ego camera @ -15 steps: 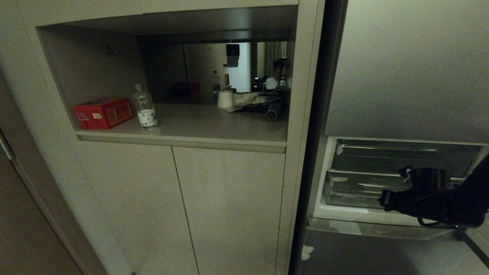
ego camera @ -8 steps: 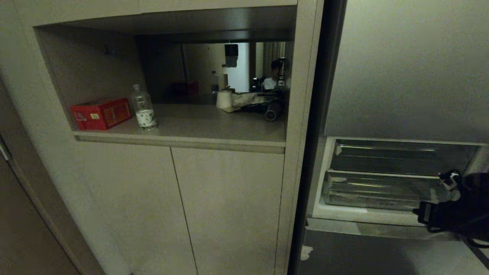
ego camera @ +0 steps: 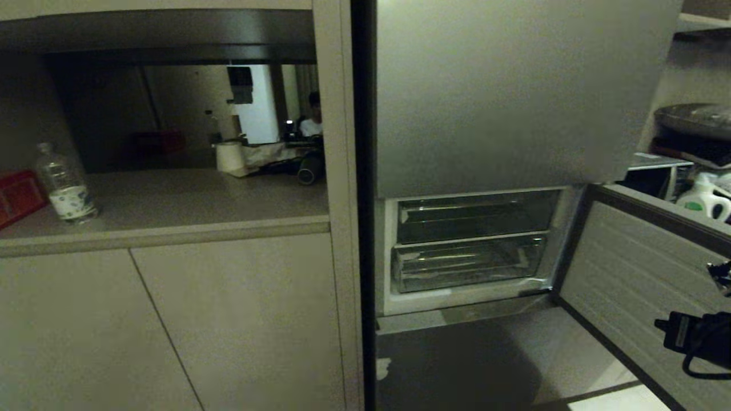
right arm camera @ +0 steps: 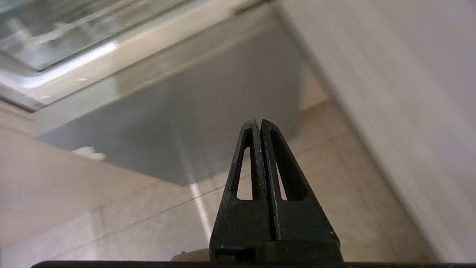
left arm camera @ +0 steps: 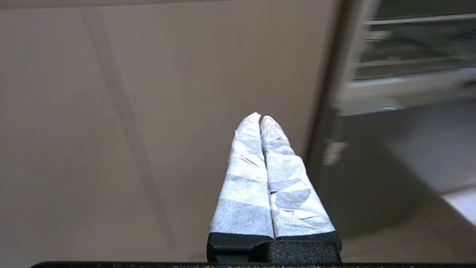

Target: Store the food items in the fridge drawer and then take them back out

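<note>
The fridge drawer [ego camera: 468,264], a clear ribbed bin with white tape scraps at its front, sits pushed in low inside the open fridge compartment. It also shows blurred in the right wrist view, the fridge drawer [right arm camera: 59,37] lying beyond the fingertips. The food items are out of view. My right gripper [right arm camera: 259,122] is shut and empty, pointing down at the floor before the fridge. Only the right arm [ego camera: 694,339] shows at the head view's right edge, beside the open door. My left gripper [left arm camera: 260,117], with white-taped fingers, is shut and empty, facing a cabinet door.
A darker tray [ego camera: 477,216] sits above the drawer. The open fridge door [ego camera: 639,268] stands to the right, with a detergent bottle [ego camera: 705,197] on shelves behind it. The cabinet niche at left holds a water bottle [ego camera: 64,185] and a red box [ego camera: 17,197]. A person is reflected at the niche's back.
The whole head view has swung right, bringing the fridge to the middle and its open door into sight. My right arm has drawn back from the drawers toward the lower right edge.
</note>
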Available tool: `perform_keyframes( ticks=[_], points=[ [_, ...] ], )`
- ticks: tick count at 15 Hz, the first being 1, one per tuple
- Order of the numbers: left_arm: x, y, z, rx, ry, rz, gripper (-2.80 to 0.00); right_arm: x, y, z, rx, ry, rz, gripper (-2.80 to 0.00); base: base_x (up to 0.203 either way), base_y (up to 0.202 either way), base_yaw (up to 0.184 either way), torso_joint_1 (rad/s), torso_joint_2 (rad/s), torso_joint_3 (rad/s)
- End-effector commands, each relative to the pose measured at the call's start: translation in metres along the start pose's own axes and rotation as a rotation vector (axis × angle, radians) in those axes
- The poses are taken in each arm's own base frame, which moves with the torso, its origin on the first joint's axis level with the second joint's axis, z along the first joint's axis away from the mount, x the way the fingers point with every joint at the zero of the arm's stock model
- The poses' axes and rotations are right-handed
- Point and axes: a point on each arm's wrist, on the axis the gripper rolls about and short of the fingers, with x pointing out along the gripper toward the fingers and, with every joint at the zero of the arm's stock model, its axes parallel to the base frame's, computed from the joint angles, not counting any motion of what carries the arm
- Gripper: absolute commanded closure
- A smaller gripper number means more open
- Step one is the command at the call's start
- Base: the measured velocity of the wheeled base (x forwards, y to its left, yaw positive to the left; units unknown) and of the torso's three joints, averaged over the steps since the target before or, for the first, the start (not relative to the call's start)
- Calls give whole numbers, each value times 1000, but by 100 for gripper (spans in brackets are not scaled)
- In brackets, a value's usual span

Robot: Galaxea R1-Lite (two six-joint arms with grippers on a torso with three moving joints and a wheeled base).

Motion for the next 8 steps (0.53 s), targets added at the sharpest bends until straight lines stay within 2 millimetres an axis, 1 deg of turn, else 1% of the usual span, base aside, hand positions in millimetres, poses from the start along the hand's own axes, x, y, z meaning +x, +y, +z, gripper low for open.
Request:
perform_keyframes(
  ticks=[1, 3, 6, 8],
  points=[
    [0, 0, 0, 0, 3, 1, 0, -16, 3, -3, -7, -36, -4, 0, -1, 10, -175, 2, -2, -2],
    [0, 0, 0, 0, 2, 1, 0, -22, 4, -6, -9, -41, -4, 0, -1, 9, -179, -1, 2, 4],
    [0, 0, 0, 0, 2, 1, 0, -31, 6, -5, -21, -51, -3, 0, 0, 8, -175, 0, 2, 0],
    [0, 0, 0, 0, 3, 1, 0, -36, 8, -10, -51, -20, 3, 0, 1, 6, -175, 2, 0, 9]
  ],
)
